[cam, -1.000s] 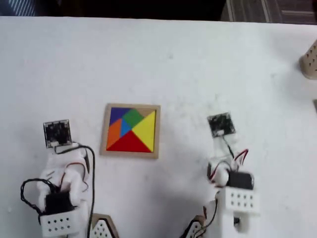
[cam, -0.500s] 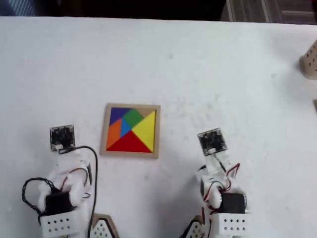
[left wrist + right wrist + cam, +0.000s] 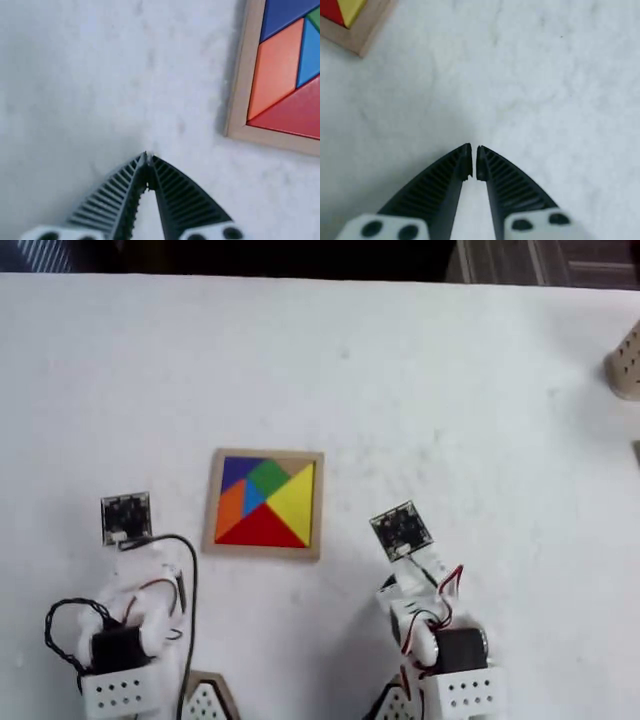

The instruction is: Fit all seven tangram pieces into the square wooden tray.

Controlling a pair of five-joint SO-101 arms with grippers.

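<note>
White table, 1 tan perforated object at its right edge

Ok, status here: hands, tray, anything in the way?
Left hand shut, empty, beside tray. Right hand shut, empty, off its other side. Tray looks full of coloured pieces. Nothing blocking.

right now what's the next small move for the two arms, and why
Probably draw both arms back to rest. The tangram pieces in sight all lie inside the square wooden tray, which looks filled. The left pincer and right pincer are shut on nothing, each off to one side of the tray.
</note>
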